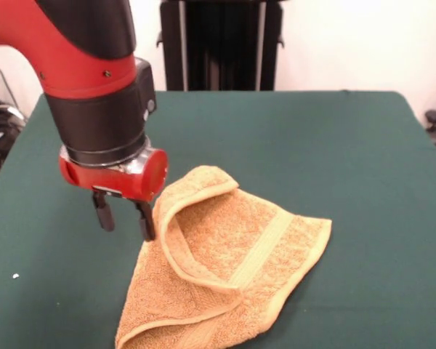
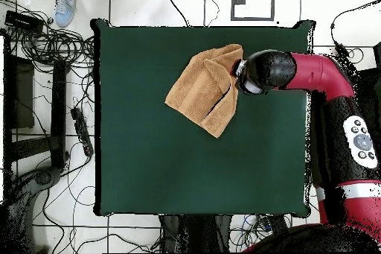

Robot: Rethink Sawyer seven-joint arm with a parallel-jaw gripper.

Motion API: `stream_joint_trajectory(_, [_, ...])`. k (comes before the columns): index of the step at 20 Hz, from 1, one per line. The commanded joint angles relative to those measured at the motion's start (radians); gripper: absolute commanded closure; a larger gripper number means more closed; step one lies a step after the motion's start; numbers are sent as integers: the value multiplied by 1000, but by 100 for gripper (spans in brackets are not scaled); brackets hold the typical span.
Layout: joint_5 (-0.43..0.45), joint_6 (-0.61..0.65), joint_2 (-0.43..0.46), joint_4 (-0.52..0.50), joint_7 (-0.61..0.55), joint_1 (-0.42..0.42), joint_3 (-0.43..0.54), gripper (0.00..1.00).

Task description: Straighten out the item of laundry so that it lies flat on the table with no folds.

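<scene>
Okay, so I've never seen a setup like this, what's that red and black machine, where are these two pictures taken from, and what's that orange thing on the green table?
The red and black machine is a robot arm with a small two-fingered gripper at its end. One picture is taken from a camera looking across the table, with the arm reaching in from the left; the other looks straight down from above, so the sides are turned around between them.

The surface is a large table covered in dark green cloth. On it lies a small orange-tan towel, the only item there. It is not flat: one corner is folded over the middle, and the edge nearest the arm curls upward.

The gripper's dark fingers point down with a gap between them, right beside that curled edge. Nothing appears to be held. In the view from above, cables lie on the floor around the table.
</scene>
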State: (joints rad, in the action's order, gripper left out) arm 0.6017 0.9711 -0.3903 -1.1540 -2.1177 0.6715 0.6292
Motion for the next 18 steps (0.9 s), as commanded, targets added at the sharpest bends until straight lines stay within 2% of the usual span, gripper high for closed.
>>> stream_joint_trajectory(1, [-50,-6,48,-130,245,-27,80,0])
stream_joint_trajectory(11, [-79,-4,29,-157,217,-38,79,0])
stream_joint_trajectory(18, [-44,-88,108,-123,249,-34,75,0])
